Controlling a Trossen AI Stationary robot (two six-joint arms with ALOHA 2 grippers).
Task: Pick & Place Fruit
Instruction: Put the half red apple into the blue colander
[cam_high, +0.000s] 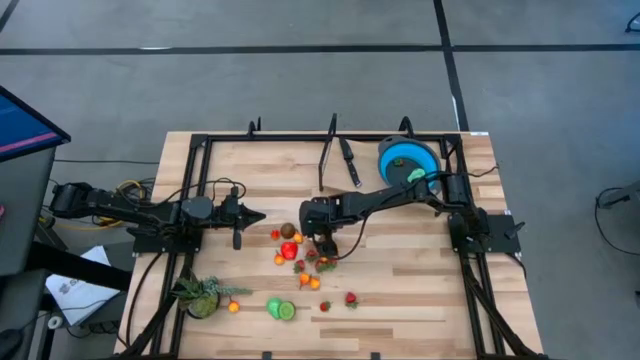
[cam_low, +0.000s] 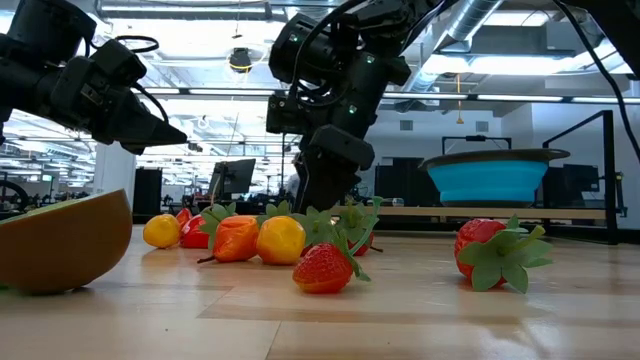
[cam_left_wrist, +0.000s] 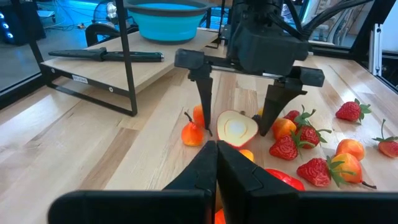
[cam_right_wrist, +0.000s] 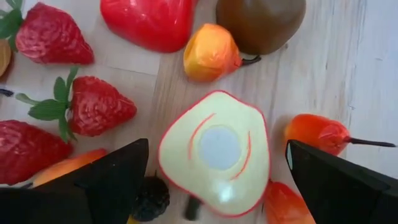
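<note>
Small toy fruits (cam_high: 295, 255) lie on the wooden table's middle: strawberries (cam_right_wrist: 93, 106), orange pieces (cam_right_wrist: 210, 53), a red piece (cam_right_wrist: 149, 22) and a brown one (cam_right_wrist: 261, 22). Among them lies a halved fruit (cam_right_wrist: 214, 152) with a cream cut face and a red rim. My right gripper (cam_right_wrist: 216, 149) points steeply down over it, open, one finger on each side and apart from it; the left wrist view shows the same halved fruit (cam_left_wrist: 236, 127). My left gripper (cam_high: 255, 215) waits shut at the table's left, above the wood and pointing at the pile.
A blue bowl (cam_high: 407, 160) stands at the far right, with a black-handled knife (cam_high: 348, 160) left of it. A spiky green plant (cam_high: 200, 297), green slices (cam_high: 281, 310) and loose strawberries (cam_high: 351, 298) lie near the front edge. Black frame rails (cam_high: 190, 180) run along the table's sides.
</note>
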